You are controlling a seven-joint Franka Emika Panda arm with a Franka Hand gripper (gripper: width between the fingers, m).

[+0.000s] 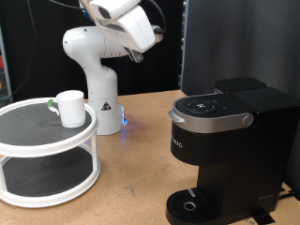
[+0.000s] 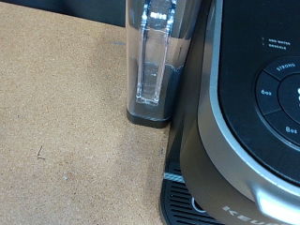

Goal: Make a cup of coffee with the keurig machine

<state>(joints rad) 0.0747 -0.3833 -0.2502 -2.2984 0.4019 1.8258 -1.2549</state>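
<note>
The white cup (image 1: pixel 71 107) stands upright on the top tier of a white round two-tier stand (image 1: pixel 37 141) at the exterior view's left. The black keurig machine (image 1: pixel 227 141) stands at the right with its lid down and its round drip base (image 1: pixel 190 202) bare. My gripper (image 1: pixel 137 54) hangs high above the table, between the cup and the machine, touching nothing. In the wrist view no fingers show; it looks down on the machine's button panel (image 2: pixel 272 103) and its clear water tank (image 2: pixel 155 66).
The robot's white base (image 1: pixel 98 84) stands behind the stand. A brown tabletop (image 1: pixel 141 169) lies between the stand and the machine. A black panel (image 1: pixel 234 42) rises behind the machine.
</note>
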